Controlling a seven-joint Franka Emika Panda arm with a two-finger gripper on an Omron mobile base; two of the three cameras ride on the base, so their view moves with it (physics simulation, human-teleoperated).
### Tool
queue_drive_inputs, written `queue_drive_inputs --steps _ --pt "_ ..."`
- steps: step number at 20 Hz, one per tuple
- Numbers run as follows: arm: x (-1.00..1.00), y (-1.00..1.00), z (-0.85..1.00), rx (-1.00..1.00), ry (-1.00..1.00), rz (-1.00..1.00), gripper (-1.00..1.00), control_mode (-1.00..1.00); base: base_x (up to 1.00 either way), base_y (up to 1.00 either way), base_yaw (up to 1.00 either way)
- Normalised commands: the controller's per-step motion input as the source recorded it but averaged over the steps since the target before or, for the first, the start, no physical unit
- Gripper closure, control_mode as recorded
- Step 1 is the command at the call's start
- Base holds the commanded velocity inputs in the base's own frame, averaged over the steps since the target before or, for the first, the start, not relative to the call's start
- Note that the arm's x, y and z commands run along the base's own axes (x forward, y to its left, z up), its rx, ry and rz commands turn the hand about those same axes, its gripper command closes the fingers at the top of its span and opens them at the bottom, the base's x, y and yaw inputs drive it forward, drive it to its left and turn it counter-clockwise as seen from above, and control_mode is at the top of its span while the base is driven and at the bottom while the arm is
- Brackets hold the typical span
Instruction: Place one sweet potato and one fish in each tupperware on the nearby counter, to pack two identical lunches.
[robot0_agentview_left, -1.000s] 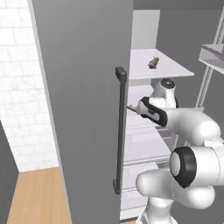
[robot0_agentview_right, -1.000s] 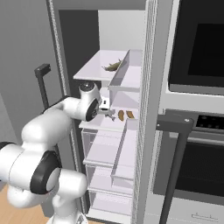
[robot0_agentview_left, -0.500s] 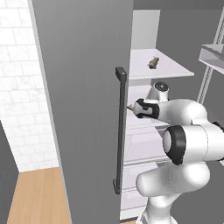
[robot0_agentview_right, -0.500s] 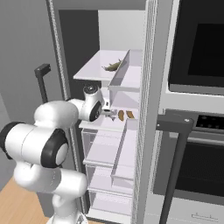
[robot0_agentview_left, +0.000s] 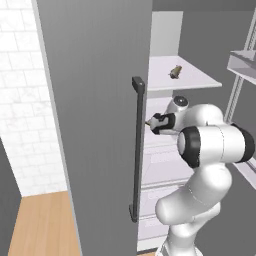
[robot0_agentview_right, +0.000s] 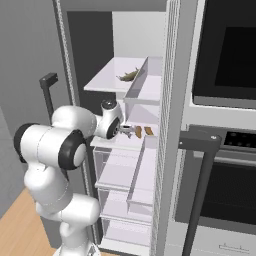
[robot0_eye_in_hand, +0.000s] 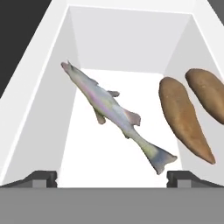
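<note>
Fingers (robot0_eye_in_hand: 112, 177) wide, empty, aimed at fridge shelf (robot0_eye_in_hand: 39, 109). Fish (robot0_eye_in_hand: 114, 113) lies diagonal mid-shelf; two sweet potatoes (robot0_eye_in_hand: 183, 118) just right of it. Risks: off-centre close slips on the thin fish body; a finger clips the near potato or shelf.

No words, numbers or signs are showing anywhere. Nothing can be read on the fridge, the oven, the shelves or the food.

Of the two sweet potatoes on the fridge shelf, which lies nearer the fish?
The longer-looking sweet potato, directly beside the fish; the other sweet potato lies beyond it.
</note>
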Motion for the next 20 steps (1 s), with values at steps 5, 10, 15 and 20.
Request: queue_drive_inputs --steps 5,10,15,20 --pt "0.21 -0.05 -0.23 0.0 0.0 0.0 -1.0 -1.0 0.0 0.0 0.0" --pt "0.31 0.0 -0.07 0.0 0.0 0.0 -1.0 -1.0 0.0 0.0 0.0" --pt "0.34 0.0 -0.02 0.0 0.0 0.0 -1.0 -1.0 0.0 0.0 0.0" --pt "0.28 0.0 -0.17 0.0 0.0 0.0 -1.0 -1.0 0.0 0.0 0.0"
